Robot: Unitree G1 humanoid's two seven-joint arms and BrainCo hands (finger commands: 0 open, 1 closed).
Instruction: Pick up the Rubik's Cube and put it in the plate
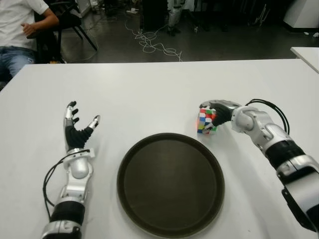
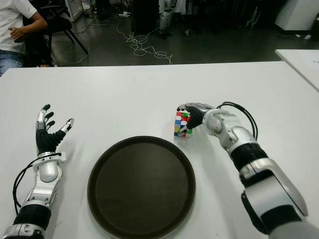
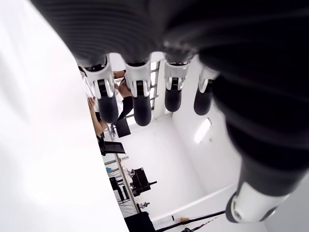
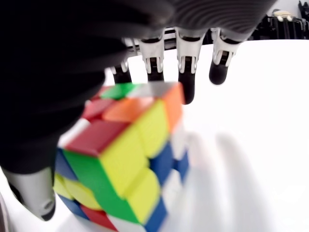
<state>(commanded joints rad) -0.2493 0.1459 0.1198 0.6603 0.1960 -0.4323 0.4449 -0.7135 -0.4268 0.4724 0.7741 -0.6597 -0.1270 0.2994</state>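
One small, scrambled, multicoloured plastic Rubik's Cube (image 1: 206, 121) stands on the white table (image 1: 149, 94), just beyond the far right rim of the round, dark brown plate (image 1: 170, 183); cube and plate look close but apart. The robot's right hand (image 1: 218, 112) is around the cube from the right side: in the right wrist view the fingers (image 4: 186, 72) reach over the cube's far top edge and the thumb shows low on the near side; the cube seems to sit on the table, so whether the hold is firm I cannot tell.

My judgement: the cube is light, rigid and not fragile; its glossy faces are slippery and its layers can twist; best taken on two opposite flat faces, pressing square through the centre, not on corners or edges.

The left hand (image 1: 77, 130) shows left of the plate, fingers spread upward, holding nothing. A seated person (image 1: 20, 30) is at the far left, beyond the table.
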